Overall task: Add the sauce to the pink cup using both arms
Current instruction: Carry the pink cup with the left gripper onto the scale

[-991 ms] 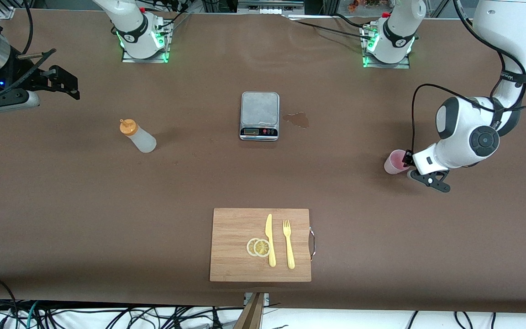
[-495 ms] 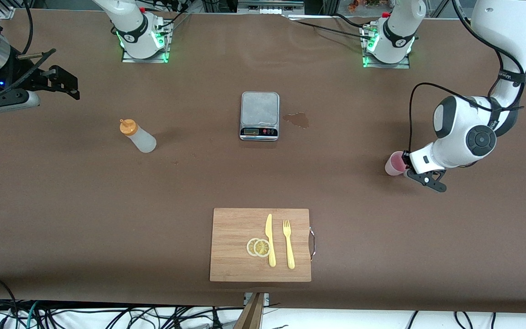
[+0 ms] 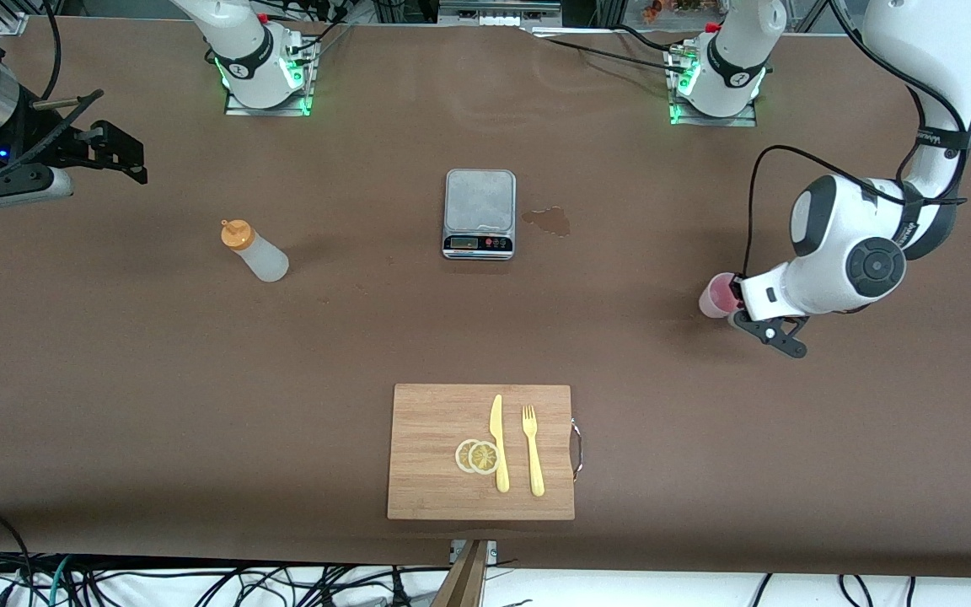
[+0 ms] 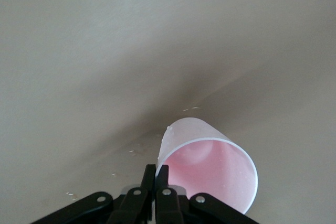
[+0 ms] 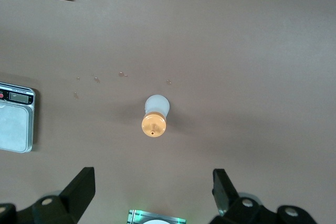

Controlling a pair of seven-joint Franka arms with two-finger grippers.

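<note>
Nearest the front camera, the bamboo cutting board (image 3: 435, 413) carries a knife (image 3: 498, 443), a fork (image 3: 532, 449) and lemon slices (image 3: 477, 456); none of it bears on the job.

Farther back, toward the left arm's end of the worktop, the left tool (image 3: 737, 303) is clenched on the rim of the pink cup (image 3: 715, 297). In the left wrist view its fingers (image 4: 156, 182) pinch the cup's wall (image 4: 207, 163), one inside and one outside, and the cup's mouth is tipped toward the camera, so it hangs tilted, not upright.

Farther still, toward the right arm's end, the sauce bottle (image 3: 254, 250) stands upright, orange cap on top, well apart from the cup. Between them, the grey scale (image 3: 480, 212) sits mid-worktop with a small spill (image 3: 549, 220) beside it.

The right tool (image 5: 152, 192) waits with jaws spread wide, above the bottle, looking down on its cap (image 5: 154, 124). The bottle's long axis is vertical and the right arm is far nearer to it, so that arm likely has to descend and take it while the left brings the cup inward.
</note>
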